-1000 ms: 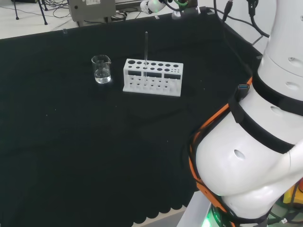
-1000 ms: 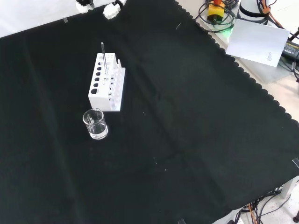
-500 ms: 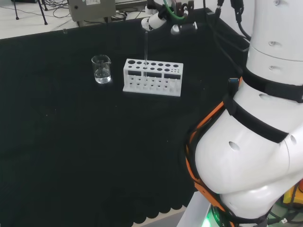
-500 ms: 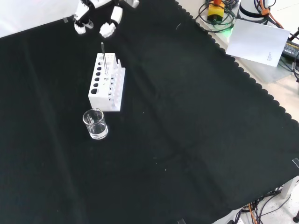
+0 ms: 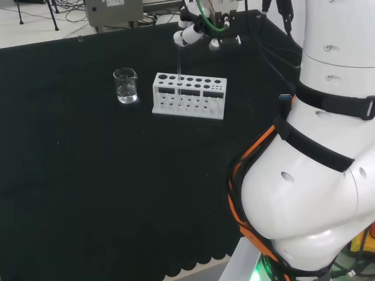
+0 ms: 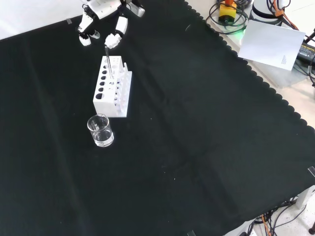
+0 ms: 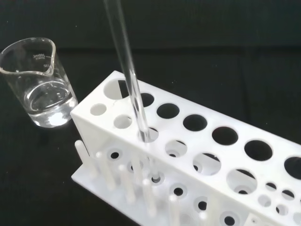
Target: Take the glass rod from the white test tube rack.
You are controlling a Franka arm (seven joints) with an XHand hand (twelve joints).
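Observation:
The white test tube rack (image 5: 188,95) stands on the black cloth, and the clear glass rod (image 5: 179,59) stands upright in one of its holes. In the front view the rack (image 6: 112,86) holds the rod (image 6: 109,63) near its middle. The hand (image 6: 119,23) hangs just beyond the rod's top with its fingers spread apart; one fingertip (image 6: 112,41) is right beside the rod's tip and another is off to the right in the head view. The hand (image 5: 191,34) holds nothing. The wrist view shows the rod (image 7: 128,70) rising from a hole of the rack (image 7: 202,141).
A small glass beaker (image 5: 125,85) with a little clear liquid stands left of the rack in the head view, and nearer than the rack in the front view (image 6: 100,131). The arm's white links (image 5: 316,175) rise at the head view's right. Paper (image 6: 274,43) and cables lie past the cloth's scalloped edge.
The hand has come down toward the rack, and its fingertip now sits beside the rod's top. Rod, rack and beaker have not moved.

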